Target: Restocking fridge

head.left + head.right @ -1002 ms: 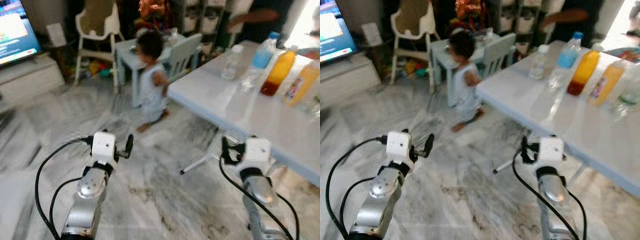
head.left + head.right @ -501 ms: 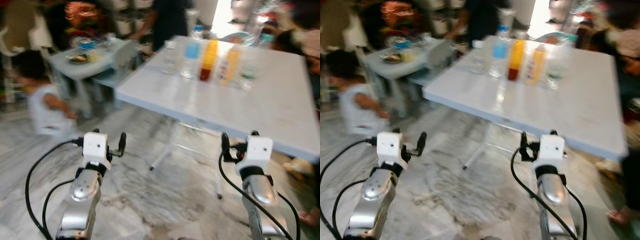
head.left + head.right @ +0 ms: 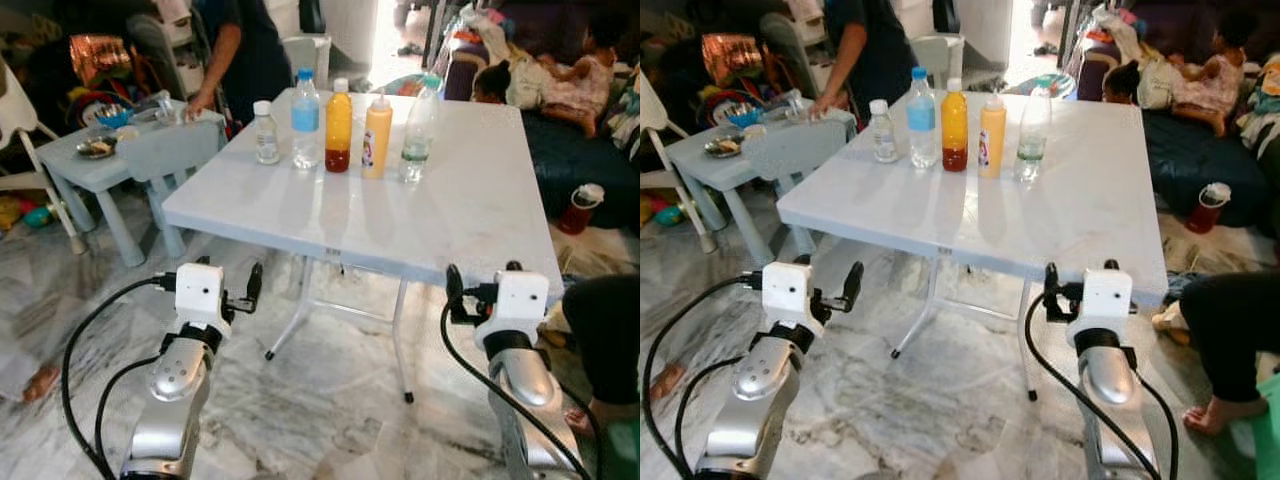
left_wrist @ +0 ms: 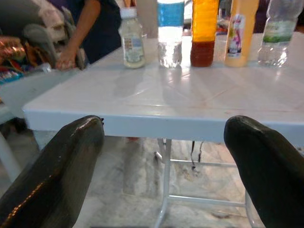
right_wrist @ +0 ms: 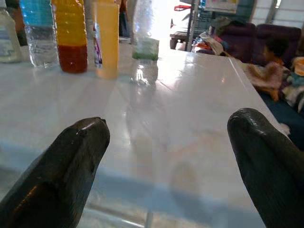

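Ahead of both tools, across the desk, five upright bottles stood in a row; left tool nearer, both tools gaped empty.

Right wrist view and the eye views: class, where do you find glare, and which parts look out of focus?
Right wrist view: bright glare on the white table below the green-label bottle; the near black fingers are soft. Left eye view: sharp, with an overexposed doorway behind the bottles. Left wrist view: bottles clear, fingers blurred.
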{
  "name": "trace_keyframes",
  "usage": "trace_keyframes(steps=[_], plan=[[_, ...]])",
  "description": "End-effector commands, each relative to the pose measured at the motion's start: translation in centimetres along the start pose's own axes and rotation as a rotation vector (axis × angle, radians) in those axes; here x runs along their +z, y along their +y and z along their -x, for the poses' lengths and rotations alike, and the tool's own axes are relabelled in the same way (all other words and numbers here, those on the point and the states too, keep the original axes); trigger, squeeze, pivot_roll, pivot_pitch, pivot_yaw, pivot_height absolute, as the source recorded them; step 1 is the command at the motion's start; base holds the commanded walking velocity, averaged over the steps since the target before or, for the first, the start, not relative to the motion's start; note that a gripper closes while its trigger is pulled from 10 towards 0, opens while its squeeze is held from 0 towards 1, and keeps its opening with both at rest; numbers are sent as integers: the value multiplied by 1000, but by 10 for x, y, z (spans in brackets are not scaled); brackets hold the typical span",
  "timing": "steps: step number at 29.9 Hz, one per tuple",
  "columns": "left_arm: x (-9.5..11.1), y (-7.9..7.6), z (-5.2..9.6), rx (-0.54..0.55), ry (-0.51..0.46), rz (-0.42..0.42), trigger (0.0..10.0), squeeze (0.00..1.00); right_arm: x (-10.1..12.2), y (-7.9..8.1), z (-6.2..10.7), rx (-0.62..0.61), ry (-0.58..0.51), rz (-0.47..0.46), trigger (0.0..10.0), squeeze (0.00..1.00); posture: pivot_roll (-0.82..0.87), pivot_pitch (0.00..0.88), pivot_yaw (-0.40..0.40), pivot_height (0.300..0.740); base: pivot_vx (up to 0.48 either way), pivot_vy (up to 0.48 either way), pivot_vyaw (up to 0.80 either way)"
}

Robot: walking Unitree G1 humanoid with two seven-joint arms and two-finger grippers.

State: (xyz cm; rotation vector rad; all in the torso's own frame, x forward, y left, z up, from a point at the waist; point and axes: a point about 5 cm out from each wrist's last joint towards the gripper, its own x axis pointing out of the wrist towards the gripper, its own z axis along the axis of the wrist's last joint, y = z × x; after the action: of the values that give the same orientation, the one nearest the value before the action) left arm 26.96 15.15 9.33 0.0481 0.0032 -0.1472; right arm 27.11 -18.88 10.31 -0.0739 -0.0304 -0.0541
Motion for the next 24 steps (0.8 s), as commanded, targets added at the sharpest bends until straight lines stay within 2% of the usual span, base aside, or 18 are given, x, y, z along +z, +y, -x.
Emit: trace_keyframes(steps=[1, 11, 12, 16, 21, 24], plan=[[6, 1, -5, 3, -18, -6, 10000, 0, 2, 0, -3, 6, -10, 5, 10000, 0, -24, 4, 19, 740, 428, 0, 0], [9, -1, -8, -1, -26, -2, 10000, 0, 6, 7, -5, 62, -27, -1, 10000, 0, -24, 10, 16, 740, 426, 0, 0], [9, -1, -9, -2, -27, -2, 10000, 0, 8, 10, -4, 92, -47, 4, 10000, 0, -25, 10, 16, 740, 424, 0, 494], [12, -1, -11, -5, -37, -7, 10000, 0, 10, 12, -4, 85, -56, 2, 10000, 0, -23, 18, 15, 740, 427, 0, 623], [15, 3, -12, -1, -46, -25, 10000, 0, 11, 13, -3, 87, -56, -6, 10000, 0, -17, 31, 15, 740, 429, 0, 0], [15, 4, -12, -1, -44, -27, 10000, 0, 10, 16, -1, 99, -56, -13, 10000, 0, -18, 33, 16, 740, 419, 0, 579]])
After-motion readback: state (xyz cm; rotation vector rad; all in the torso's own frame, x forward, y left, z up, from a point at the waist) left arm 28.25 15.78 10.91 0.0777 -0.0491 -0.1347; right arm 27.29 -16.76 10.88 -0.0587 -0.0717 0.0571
